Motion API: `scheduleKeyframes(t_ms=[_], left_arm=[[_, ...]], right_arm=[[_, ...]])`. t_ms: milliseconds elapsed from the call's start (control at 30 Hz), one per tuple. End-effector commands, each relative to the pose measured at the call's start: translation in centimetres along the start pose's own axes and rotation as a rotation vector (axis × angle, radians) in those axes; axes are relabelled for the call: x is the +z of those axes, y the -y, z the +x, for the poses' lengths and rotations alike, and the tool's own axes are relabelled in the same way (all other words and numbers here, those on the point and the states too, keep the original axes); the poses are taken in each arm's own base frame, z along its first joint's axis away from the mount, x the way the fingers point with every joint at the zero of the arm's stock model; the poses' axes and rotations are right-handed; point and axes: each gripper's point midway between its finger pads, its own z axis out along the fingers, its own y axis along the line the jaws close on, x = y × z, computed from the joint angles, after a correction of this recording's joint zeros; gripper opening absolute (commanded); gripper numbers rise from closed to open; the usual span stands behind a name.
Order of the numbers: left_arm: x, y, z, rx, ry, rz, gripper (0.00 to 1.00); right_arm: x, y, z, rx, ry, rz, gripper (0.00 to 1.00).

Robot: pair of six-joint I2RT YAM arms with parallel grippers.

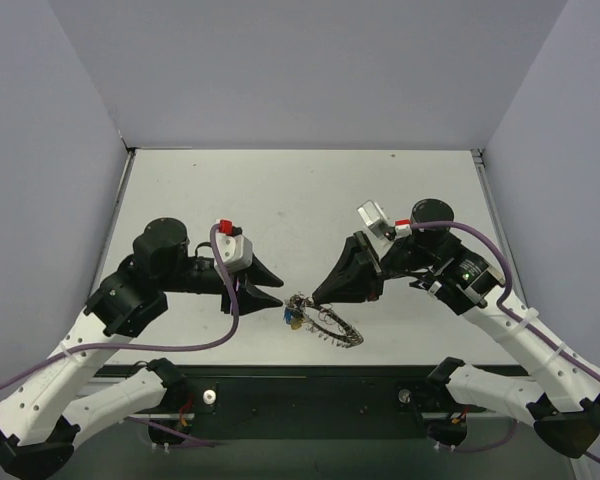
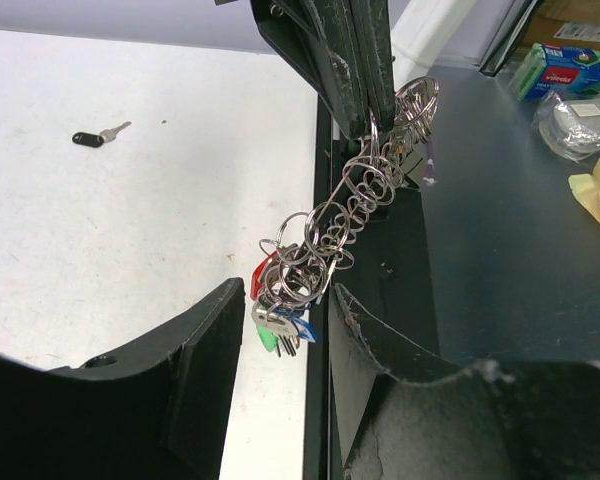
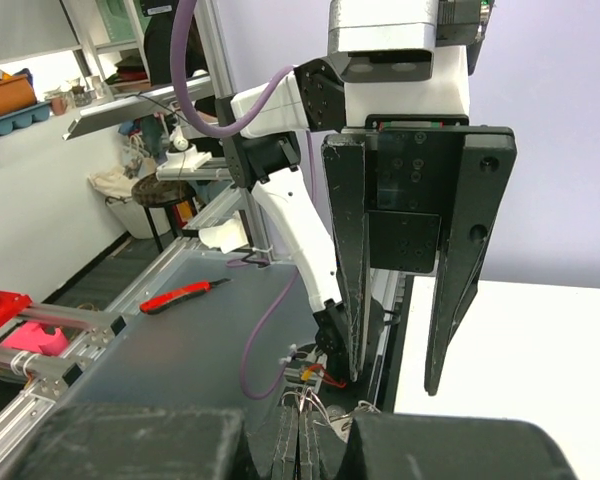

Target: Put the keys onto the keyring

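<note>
Here, at the far left of the left wrist view, a small key with a black plastic head [image 2: 92,137] lies alone on the white counter [image 2: 130,230], well apart from everything else. Next to the right comes the left claw [image 1: 277,298], which stands open: its two black fingers [image 2: 195,370] are spread wide and nothing is pinched between them, and the right wrist view shows the same clear gap. Just at its fingertips hangs a bunch of tiny keys [image 2: 277,318] with red, green and blue plastic heads. Whether the keys touch either finger I cannot tell. The bunch sits at the low end of the keyring [image 2: 365,190], a silvery wire ring with many small loops along its rim, which slants up and to the right, over the dark strip at the near edge of the counter. Its high end is clamped in the right claw [image 1: 314,296], whose black fingers are pressed tight together on the wire. In the top view the two claws point at each other, tips near but apart, with the ring and keys just below them.
</note>
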Motion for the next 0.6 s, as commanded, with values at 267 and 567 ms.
scheduleKeyframes(t_ms=[267,567], left_arm=[[1.1,0.2,-1.1,0.028,0.035,0.035,0.50],[1.3,0.5,-0.3,0.024,-0.002,0.052,0.55]], right_arm=[[-0.1,-0.3,-2.5,-0.123,0.062,-0.013,0.00],[-0.1,-0.2,-2.4,-0.120,0.062,-0.006,0.00]])
